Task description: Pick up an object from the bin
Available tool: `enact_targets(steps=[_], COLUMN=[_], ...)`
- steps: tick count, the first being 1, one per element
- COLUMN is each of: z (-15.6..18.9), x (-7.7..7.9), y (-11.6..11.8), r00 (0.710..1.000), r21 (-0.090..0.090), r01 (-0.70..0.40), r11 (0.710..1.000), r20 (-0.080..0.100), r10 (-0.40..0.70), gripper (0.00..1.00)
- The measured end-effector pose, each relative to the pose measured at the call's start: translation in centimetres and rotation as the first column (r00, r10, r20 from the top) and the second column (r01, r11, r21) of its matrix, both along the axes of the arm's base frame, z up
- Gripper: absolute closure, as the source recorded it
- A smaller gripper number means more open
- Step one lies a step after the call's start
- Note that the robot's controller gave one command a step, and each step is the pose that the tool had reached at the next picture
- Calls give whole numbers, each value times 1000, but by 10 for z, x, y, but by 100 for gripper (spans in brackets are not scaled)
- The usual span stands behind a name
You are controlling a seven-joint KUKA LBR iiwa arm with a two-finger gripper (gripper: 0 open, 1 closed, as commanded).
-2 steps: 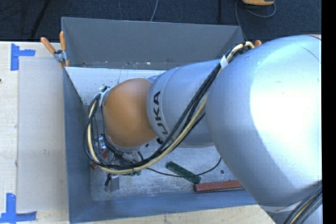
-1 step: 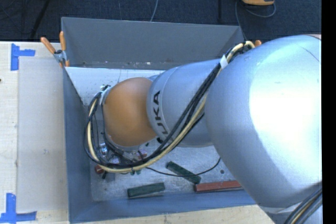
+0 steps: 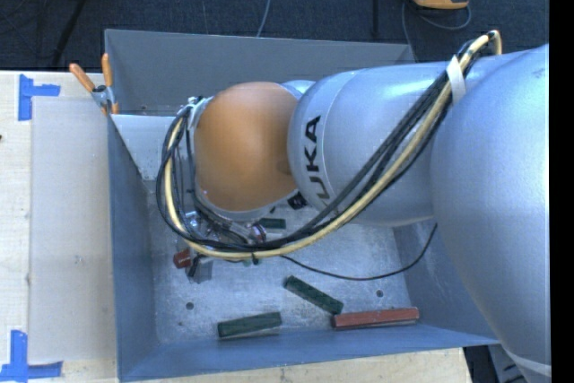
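Large grey arm [image 3: 386, 148] covers much of the bin [image 3: 134, 282]. Red-brown bar [image 3: 375, 317] and dark green bar [image 3: 249, 326] lie along the front wall. The gripper [image 3: 192, 265] is near the left wall; open or closed, I cannot tell. A small red-brown piece [image 3: 182, 257] sits just beside it, and an off-centre close might nudge it away.

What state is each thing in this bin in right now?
gripper: down low in the left part of the bin, nothing seen held.
front green bar: lying flat, free.
slanted green bar: lying flat, free.
red-brown bar: lying flat by the front wall, free.
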State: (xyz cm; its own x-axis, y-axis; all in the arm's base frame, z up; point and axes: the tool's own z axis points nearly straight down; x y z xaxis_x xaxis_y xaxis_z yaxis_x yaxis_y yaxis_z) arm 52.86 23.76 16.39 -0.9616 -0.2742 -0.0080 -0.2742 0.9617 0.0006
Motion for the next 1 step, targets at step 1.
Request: enact_targets(steps=[1], z=[49], x=[-49], y=[-43], r00=[1000], r21=[-4], r01=[8], r11=[1000], r20=[-9], r10=[-8], gripper=[100])
